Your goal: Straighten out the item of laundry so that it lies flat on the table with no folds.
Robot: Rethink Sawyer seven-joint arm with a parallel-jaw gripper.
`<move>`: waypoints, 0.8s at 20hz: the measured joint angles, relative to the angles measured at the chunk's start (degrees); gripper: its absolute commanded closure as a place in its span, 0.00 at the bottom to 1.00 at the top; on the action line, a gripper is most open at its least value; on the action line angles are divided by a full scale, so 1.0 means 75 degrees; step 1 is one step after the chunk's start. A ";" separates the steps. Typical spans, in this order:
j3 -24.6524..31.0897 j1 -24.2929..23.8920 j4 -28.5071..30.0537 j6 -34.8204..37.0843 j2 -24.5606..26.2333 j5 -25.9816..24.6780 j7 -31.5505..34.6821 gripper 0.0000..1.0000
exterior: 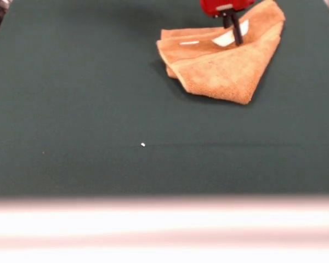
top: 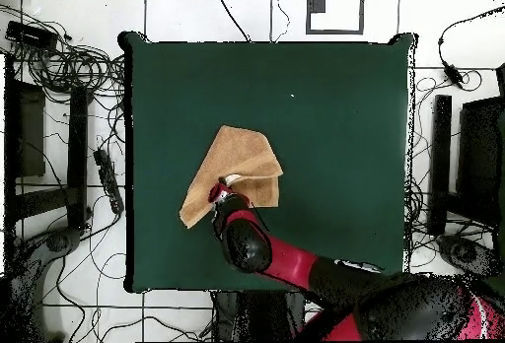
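Note:
The orange-tan towel (exterior: 225,71) lies folded into a rough triangle on the dark green table (exterior: 71,109), at the far right in the front view, its point towards the camera. A white label (exterior: 223,40) shows on its upper layer. My gripper (exterior: 238,41) comes down from the top edge, with its black fingers close together and pinched on the towel beside the label. In the overhead view the towel (top: 242,162) lies left of the table's (top: 345,112) centre, with my gripper (top: 219,193) at the edge nearest the robot.
A small white speck (exterior: 143,144) lies on the cloth mid-table. The table's pale front edge (exterior: 164,219) runs along the bottom. In the overhead view my red and black arm (top: 286,255) reaches in from the bottom, and cables (top: 59,63) and black equipment surround the table.

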 measured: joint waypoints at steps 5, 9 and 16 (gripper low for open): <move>-0.0006 0.0552 0.0002 0.0000 -0.0379 0.0845 0.0100 1.00; -0.0041 0.1118 0.0003 0.0000 -0.0783 0.1668 0.0294 1.00; -0.0496 0.2334 0.0009 0.0002 -0.1526 0.3219 0.0426 1.00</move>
